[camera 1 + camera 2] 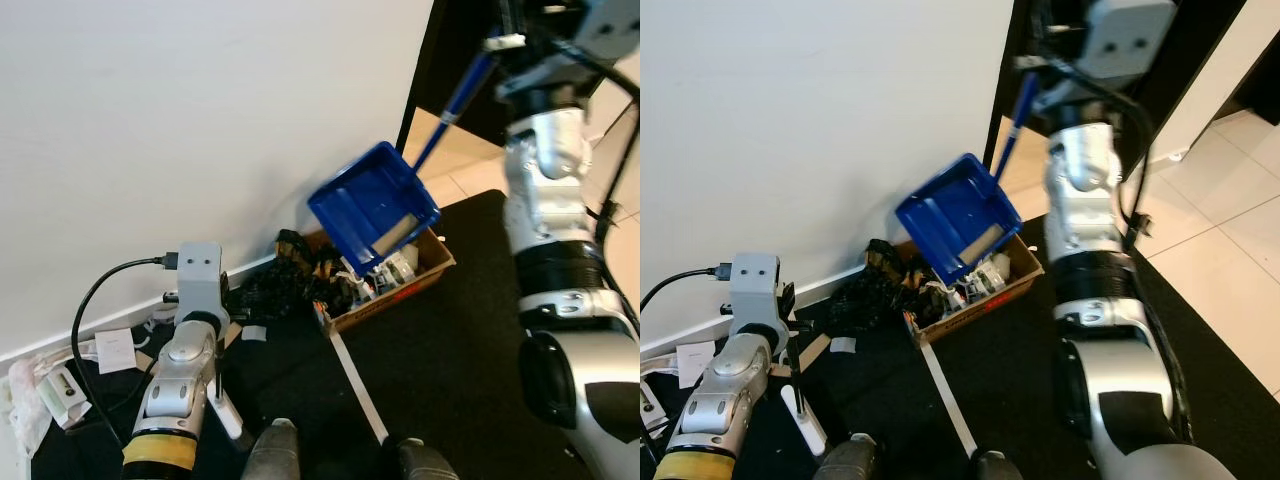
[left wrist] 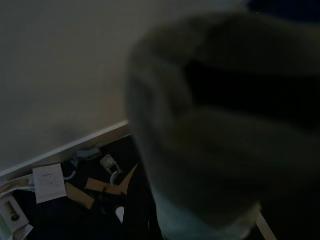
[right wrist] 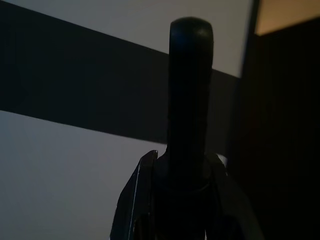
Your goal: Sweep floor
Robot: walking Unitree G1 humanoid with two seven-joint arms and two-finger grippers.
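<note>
Right gripper raised high, fingers clamped on the dustpan handle; blue dustpan hangs tilted well below them, over the cardboard box; left gripper's finger state — cannot tell; risk — debris overshoots onto the black floor if tilted fast.

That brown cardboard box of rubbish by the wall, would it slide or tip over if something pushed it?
The cardboard box looks shallow and low, so it would probably slide rather than tip. Its thin walls may flex under a shove. Loose scraps fill it and the blue dustpan is tilted over it, so it likely stays fairly light.
</note>
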